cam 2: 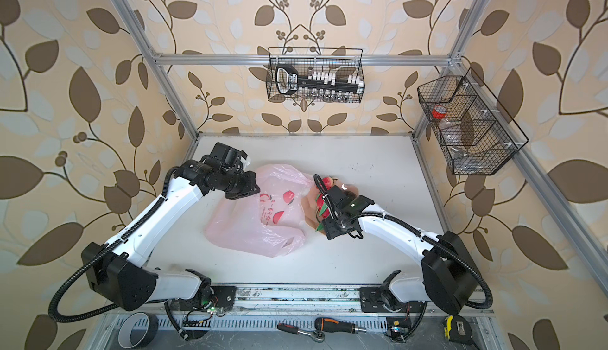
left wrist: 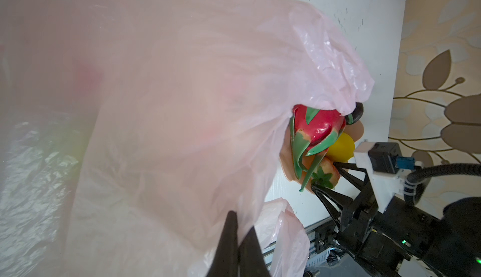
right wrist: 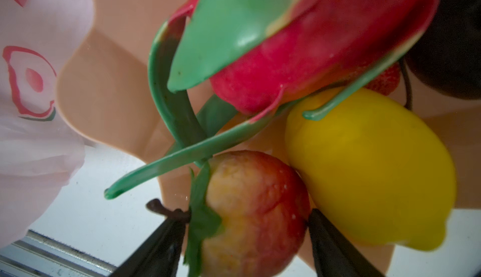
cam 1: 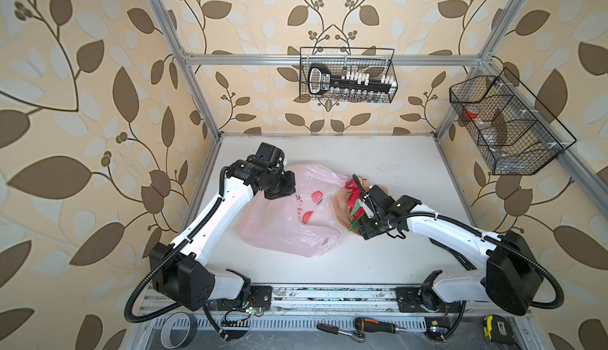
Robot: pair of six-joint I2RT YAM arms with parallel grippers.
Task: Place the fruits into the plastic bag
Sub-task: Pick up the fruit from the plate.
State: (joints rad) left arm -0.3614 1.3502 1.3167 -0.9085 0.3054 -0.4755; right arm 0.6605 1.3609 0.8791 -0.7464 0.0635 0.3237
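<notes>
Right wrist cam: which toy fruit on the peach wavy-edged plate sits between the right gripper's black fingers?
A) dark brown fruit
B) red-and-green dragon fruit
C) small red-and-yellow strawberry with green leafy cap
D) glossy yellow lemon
C: the right gripper has a finger on either side of the small red-and-yellow strawberry with green leafy cap, at the edge of the peach wavy-edged plate. The glossy yellow lemon lies beside it, outside the fingers.

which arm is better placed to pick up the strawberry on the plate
Right: the right gripper straddles the strawberry on the plate, jaws open. The left gripper is shut on the plastic bag.
</notes>
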